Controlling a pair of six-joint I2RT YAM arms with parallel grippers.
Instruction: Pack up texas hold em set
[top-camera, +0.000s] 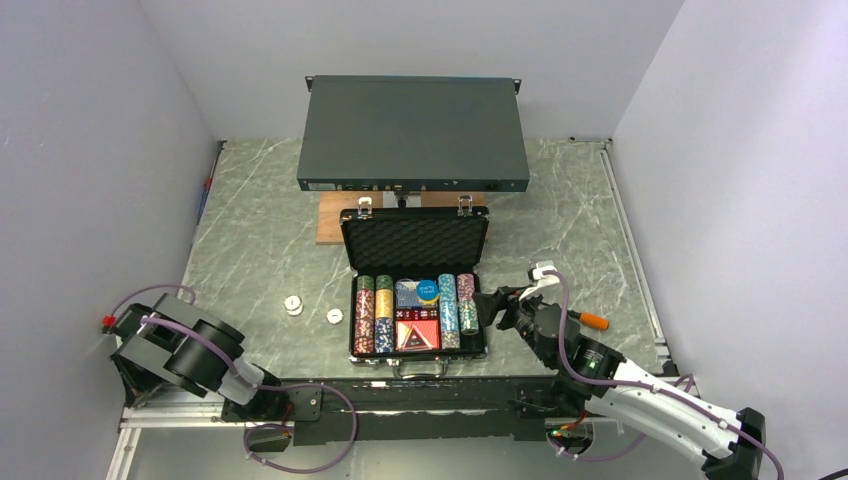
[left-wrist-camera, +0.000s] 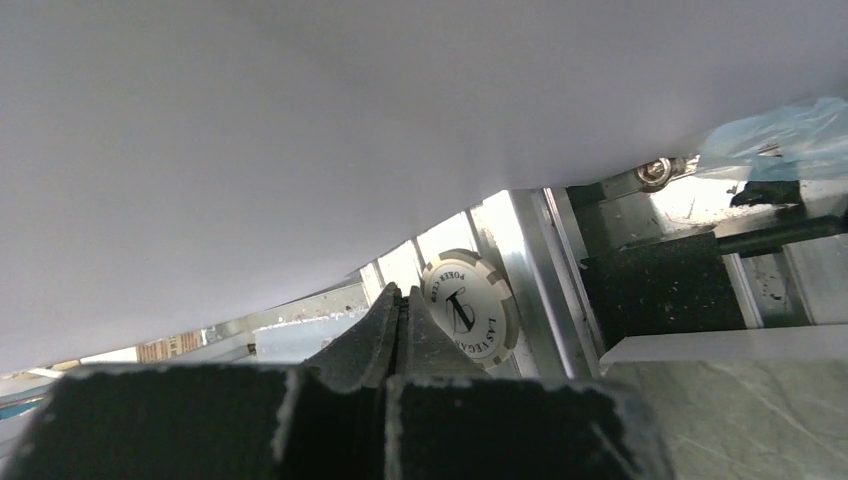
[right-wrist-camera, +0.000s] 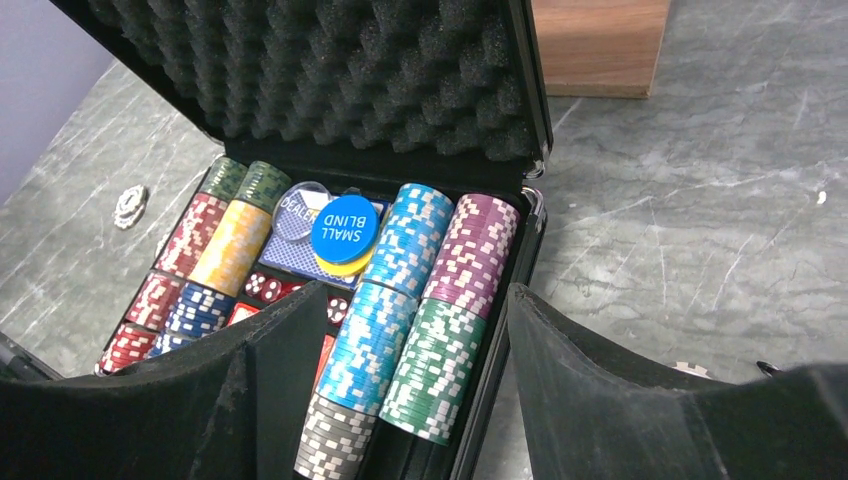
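Can't read loose discs fr. top cam, nor see lower-left edge of white chip behind left gripper.

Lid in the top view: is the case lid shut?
No, the lid stands open and upright, its foam lining facing the chips.

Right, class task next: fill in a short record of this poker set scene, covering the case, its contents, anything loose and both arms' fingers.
case: briefcase open on the table, foam-lined lid upright
contents: chip rows, blue Small Blind disc, red dice
loose: white chips on the table, left of the case
right fingers: open, at the case's right edge
left fingers: shut; white poker chip beside the tips, held or not unclear
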